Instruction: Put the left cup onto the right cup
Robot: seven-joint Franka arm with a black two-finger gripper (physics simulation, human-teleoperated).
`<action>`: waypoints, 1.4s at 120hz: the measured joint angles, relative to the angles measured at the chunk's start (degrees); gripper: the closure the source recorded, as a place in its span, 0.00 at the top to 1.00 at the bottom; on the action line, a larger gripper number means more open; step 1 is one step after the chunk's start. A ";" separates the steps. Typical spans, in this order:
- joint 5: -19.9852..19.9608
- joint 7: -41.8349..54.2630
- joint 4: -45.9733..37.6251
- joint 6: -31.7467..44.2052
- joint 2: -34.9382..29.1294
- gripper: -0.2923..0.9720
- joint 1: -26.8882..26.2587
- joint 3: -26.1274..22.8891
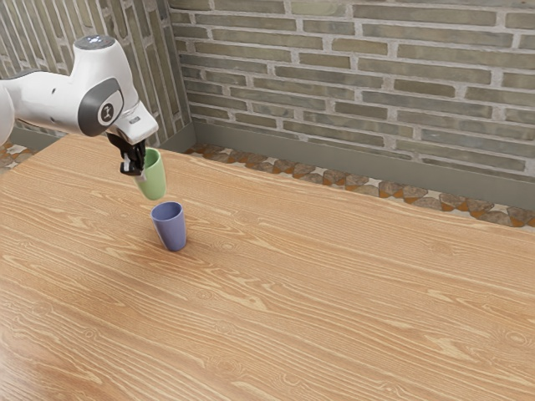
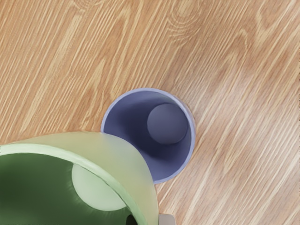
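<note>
A grey brick wall runs behind a broad wooden table, with a strip of brown pebbles along the foot of the wall. A white robot arm comes in from the exterior view's left.

Its black gripper is clamped on the rim of a green cup, which hangs in the air clear of the table. The cup's mouth faces up and its base down, so its long axis is close to vertical, with a slight lean.

Just below it, and a little toward the exterior view's right, a blue cup stands upright on the table with its mouth open to the top. The two cups are near each other but apart.

The wrist view looks down into both open mouths. The green cup is close under the hand and overlaps the edge of the blue cup beneath it, and each cup's round base is visible inside.
</note>
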 joint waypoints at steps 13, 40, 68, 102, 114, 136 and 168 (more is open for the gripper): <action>-0.14 -0.46 0.00 -0.16 0.07 0.15 -0.42 0.01; -0.17 -1.50 -0.07 -0.26 0.34 0.15 -1.20 -0.03; -0.29 -2.56 -0.53 -0.32 0.56 0.15 -1.21 -0.02; -0.42 -3.69 -0.78 -0.52 0.80 0.15 -1.57 -0.03; -0.40 -4.08 -0.78 -0.55 1.00 0.15 -1.76 -0.03; -0.08 -4.62 -0.71 -0.49 1.46 0.15 -2.24 -0.03; -0.25 -5.21 -0.71 -0.28 2.16 0.15 -2.35 -0.03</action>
